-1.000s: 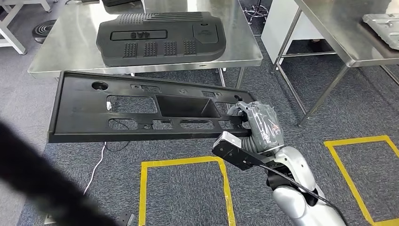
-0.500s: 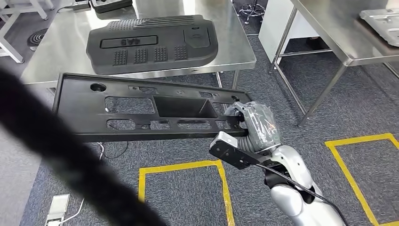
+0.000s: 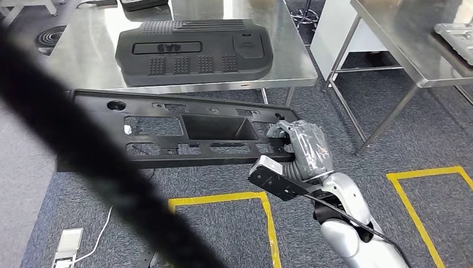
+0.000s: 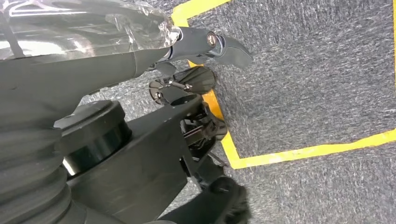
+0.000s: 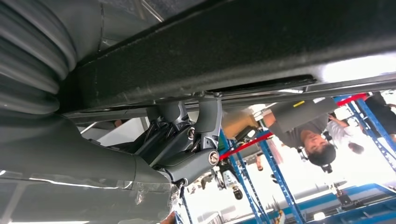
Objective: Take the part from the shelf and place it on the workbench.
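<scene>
one hand, the right hand point(image 3: 298, 146), grips the part point(image 3: 167, 131) at its right end, fingers point(image 5: 205, 116) curled against the edge. the part is a long black panel with cutouts, held level above the carpet, just before the front edge of the counter point(image 3: 301, 67) and not resting on it. a black cover point(image 3: 192, 51) lies on the counter. yellow tape point(image 3: 268, 215) marks squares on the floor. the left hand point(image 4: 196, 60) hangs over the carpet, holding nothing, its fingers loosely apart. a person point(image 5: 303, 133) stands beyond blue racks point(image 5: 280, 186).
</scene>
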